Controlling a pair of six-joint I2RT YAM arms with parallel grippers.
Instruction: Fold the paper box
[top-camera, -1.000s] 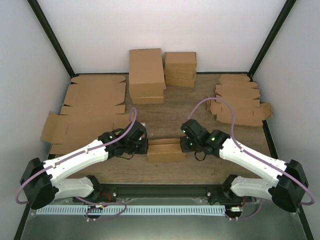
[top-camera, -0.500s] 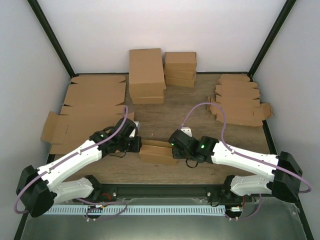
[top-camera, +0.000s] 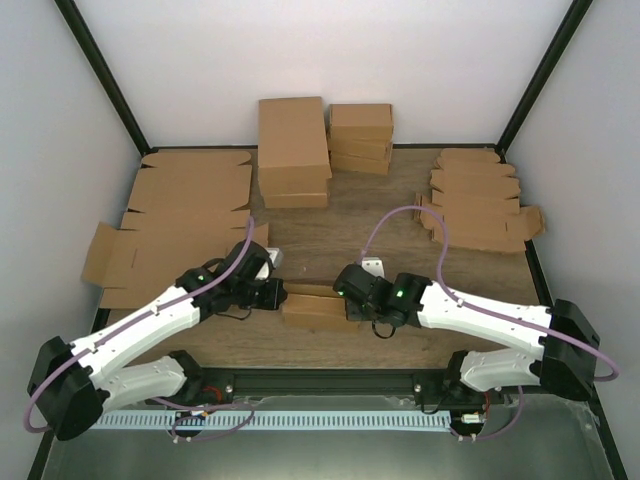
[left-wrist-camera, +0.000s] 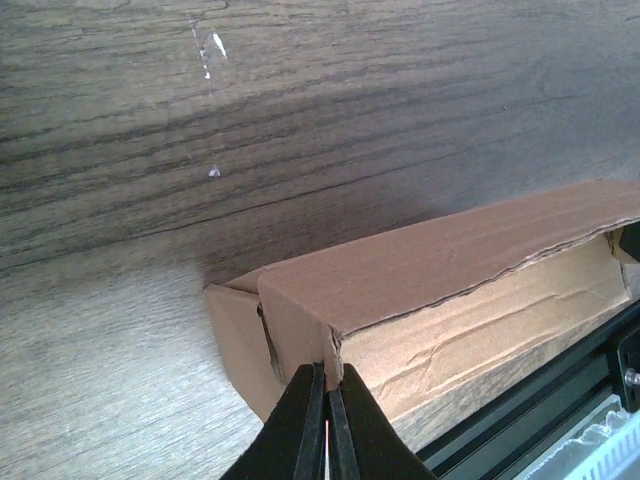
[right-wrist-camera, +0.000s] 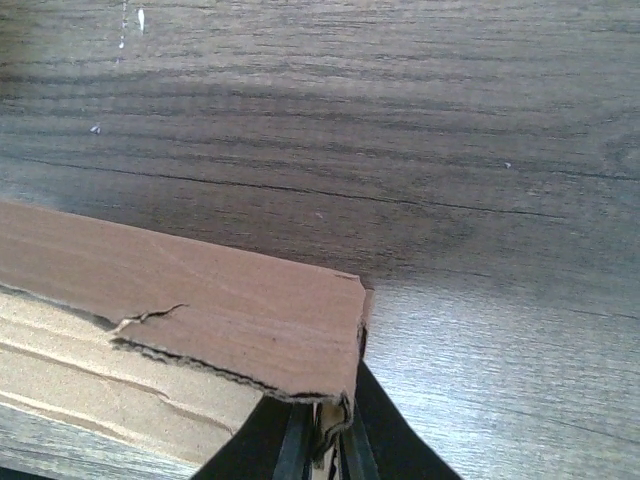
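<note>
The paper box (top-camera: 312, 308) is held above the bench (top-camera: 380, 210) between both sets of jaws: left jaws pressed together at its end corner, right jaws pinching its opposite end edge

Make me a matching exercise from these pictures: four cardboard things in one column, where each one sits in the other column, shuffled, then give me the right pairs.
Things:
1. paper box
2. large flat cardboard sheets
3. pile of small die-cut pieces
4. stacked closed boxes

Places:
A. far right
B. far side, centre
C. near edge, centre
D. left side

Pairs: 1-C, 2-D, 3-A, 4-B
</note>
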